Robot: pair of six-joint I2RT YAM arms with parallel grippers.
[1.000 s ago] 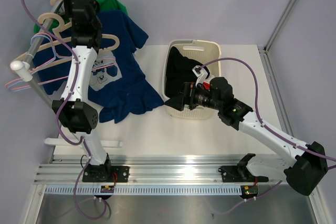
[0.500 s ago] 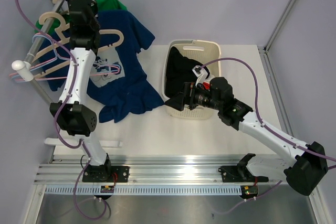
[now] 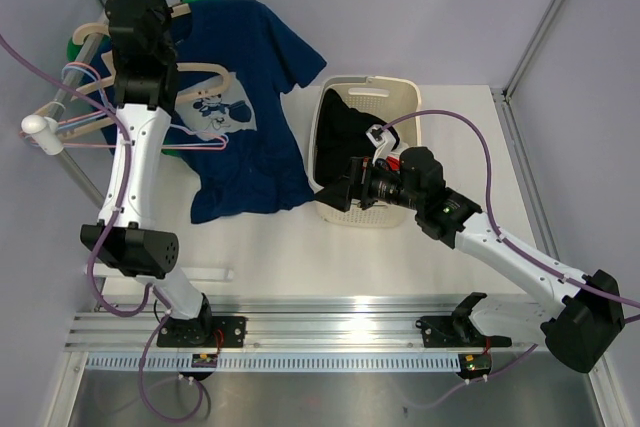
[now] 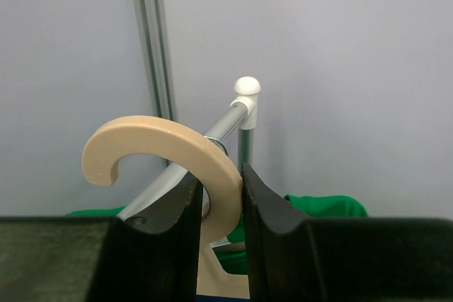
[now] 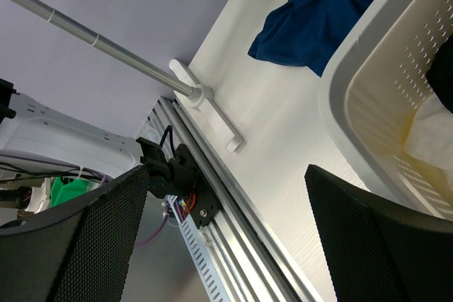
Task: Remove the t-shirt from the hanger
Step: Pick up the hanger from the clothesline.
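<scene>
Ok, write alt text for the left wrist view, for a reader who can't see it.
The left claw is shut on the curved hook of a beige hanger, seen close up. Behind runs a metal rail with a white end cap, a green garment below, against a grey wall.

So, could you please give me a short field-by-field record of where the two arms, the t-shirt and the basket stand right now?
left tool: shut on the hook of the beige hanger
right tool: open, empty, beside the basket
t-shirt: blue, on the held hanger, lower hem down at the table
rail: runs behind the hook; contact cannot be told
basket contents: dark clothing
task state: t-shirt not yet off the hanger
</scene>
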